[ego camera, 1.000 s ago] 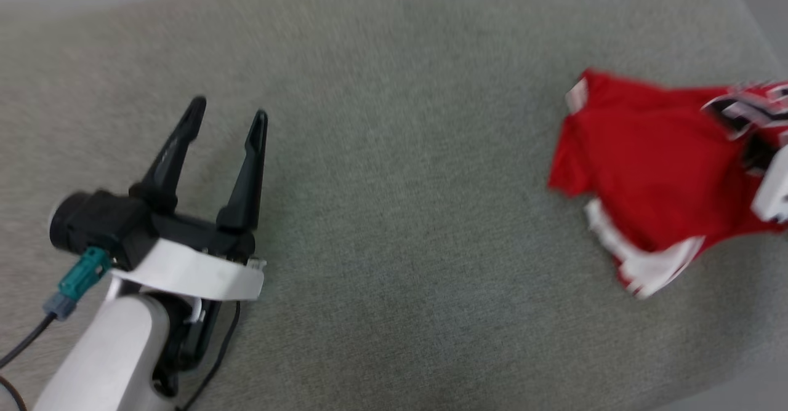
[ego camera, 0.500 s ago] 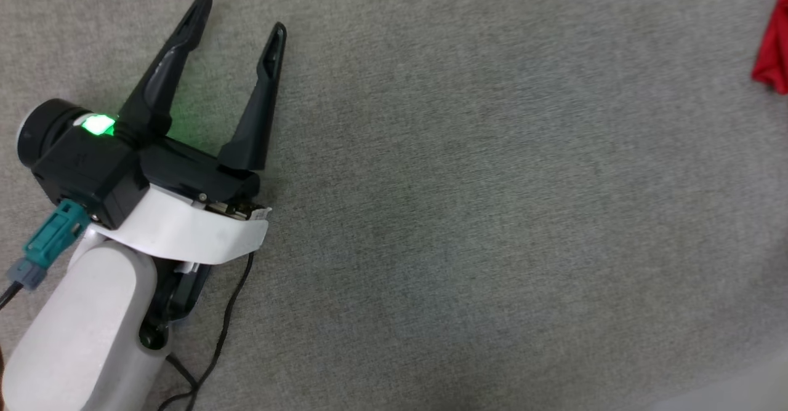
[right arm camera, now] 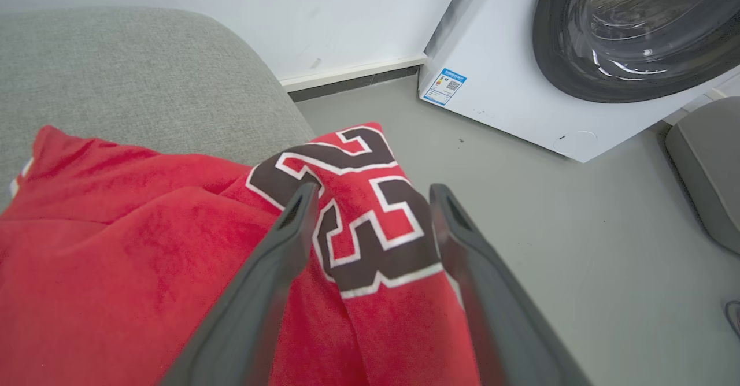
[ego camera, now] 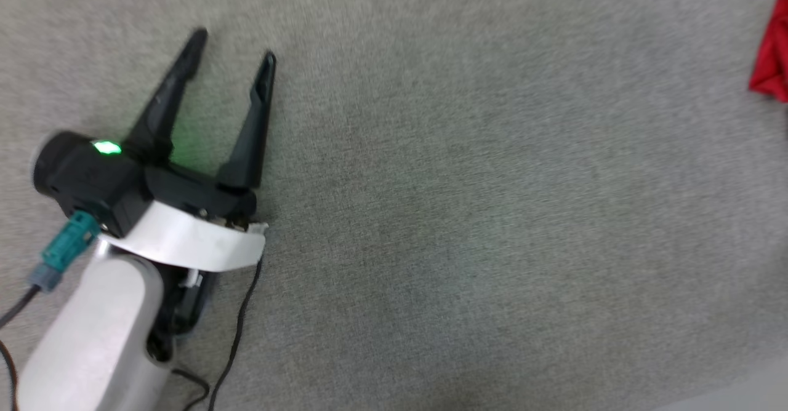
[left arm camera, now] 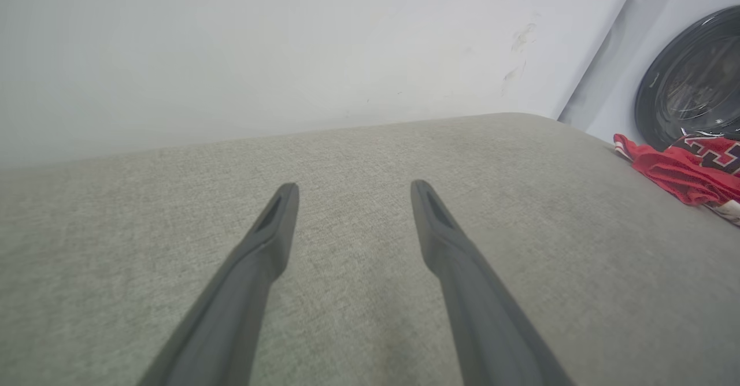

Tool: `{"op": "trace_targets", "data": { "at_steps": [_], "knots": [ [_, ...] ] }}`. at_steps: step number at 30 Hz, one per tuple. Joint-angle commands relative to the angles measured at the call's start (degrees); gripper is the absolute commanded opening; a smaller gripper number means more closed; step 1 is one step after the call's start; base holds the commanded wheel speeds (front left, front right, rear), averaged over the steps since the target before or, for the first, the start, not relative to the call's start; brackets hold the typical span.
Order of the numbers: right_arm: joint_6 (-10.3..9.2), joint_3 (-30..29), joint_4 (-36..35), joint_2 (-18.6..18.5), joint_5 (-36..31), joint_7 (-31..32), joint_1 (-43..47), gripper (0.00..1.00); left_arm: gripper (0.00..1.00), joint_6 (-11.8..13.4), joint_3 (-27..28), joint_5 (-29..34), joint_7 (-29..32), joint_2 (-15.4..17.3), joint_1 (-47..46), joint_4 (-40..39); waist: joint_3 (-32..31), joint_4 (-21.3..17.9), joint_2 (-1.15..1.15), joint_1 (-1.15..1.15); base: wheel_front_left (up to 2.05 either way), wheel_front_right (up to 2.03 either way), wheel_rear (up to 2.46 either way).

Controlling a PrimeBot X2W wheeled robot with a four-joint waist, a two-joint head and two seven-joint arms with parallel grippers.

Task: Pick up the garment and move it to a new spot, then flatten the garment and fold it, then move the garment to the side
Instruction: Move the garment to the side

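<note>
Much bare bench around left gripper, spread wide, empty. Right gripper open over garment at bench's rounded right corner, gripping nothing. Left spread unchanged from half a second earlier.

We see the garment as soft cloth, the worktop as coarse weave. Our left hand looks matt plastic.
</note>
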Motion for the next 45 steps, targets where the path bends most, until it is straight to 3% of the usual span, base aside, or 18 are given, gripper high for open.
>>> {"op": "trace_targets", "data": {
  "at_steps": [1,11,21,32,45],
  "knots": [
    [-0.06,0.5,0.6,-1.1,-0.6,-1.0,1.5,1.00,1.00,0.3,-0.2,-0.5,-1.0,-0.8,1.7,1.2,-4.7,0.5,0.00,-0.01,0.00,0.00,0.00],
    [-0.07,9.1,-2.3,-0.6,2.4,-2.6,14.0,1.00,1.00,2.1,-0.6,-3.0,-4.0,-4.9,10.4,8.2,-20.1,3.5,0.00,-0.01,0.00,0.00,0.00],
    [-0.06,16.8,-13.7,7.4,7.7,-3.3,30.4,1.00,1.00,4.3,-0.8,-6.0,-4.7,-8.5,19.5,12.6,-31.9,9.0,0.00,-0.01,0.00,0.00,0.00],
    [-0.06,23.6,-31.1,18.1,8.6,-6.0,41.8,1.00,1.00,5.9,-0.3,-5.2,-4.9,-8.4,22.9,15.3,-37.5,15.8,0.00,-0.01,0.00,0.00,0.00],
    [-0.06,24.0,-47.8,22.4,7.0,-4.6,56.3,1.00,1.00,4.8,0.8,-3.9,-5.3,-9.2,24.9,17.3,-39.8,16.9,0.00,-0.01,0.00,0.00,0.00]
  ]
}}
